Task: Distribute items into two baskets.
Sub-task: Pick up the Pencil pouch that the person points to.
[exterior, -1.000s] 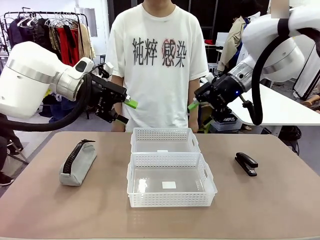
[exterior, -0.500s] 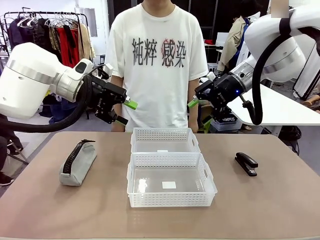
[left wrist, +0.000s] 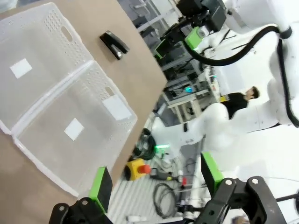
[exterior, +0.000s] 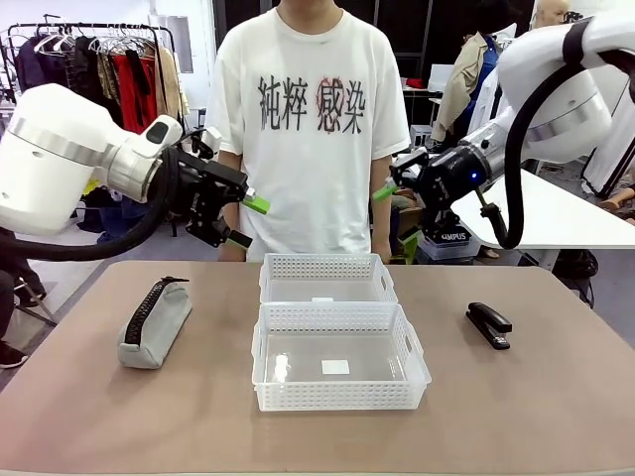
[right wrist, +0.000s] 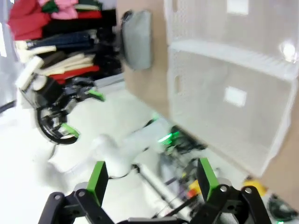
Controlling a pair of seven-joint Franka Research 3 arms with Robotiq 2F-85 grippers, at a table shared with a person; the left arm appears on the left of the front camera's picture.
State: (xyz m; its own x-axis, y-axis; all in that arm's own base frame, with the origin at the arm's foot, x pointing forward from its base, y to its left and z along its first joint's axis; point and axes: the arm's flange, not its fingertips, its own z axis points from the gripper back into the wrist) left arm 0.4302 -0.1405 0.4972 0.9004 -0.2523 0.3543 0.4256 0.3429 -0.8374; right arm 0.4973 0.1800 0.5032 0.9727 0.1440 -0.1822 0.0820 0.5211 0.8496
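While the left end effector (exterior: 248, 223) and right end effector (exterior: 391, 214) hover released, the pouch (exterior: 154, 322) lies at nine o'clock of the baskets (exterior: 339, 397). The stapler (exterior: 489, 324) lies at three o'clock.

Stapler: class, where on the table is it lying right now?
In the front view the stapler lies on the right side of the table, right of the nearer basket and apart from it.

Desk (exterior: 556, 416): tan top. L side: grey pouch (exterior: 159, 327), black zipper up. Ctr: 2 white lattice baskets, touching; one basket (exterior: 327, 266) at far side, one basket (exterior: 337, 397) at near side. R side: black stapler (exterior: 489, 324), well apart from both baskets.
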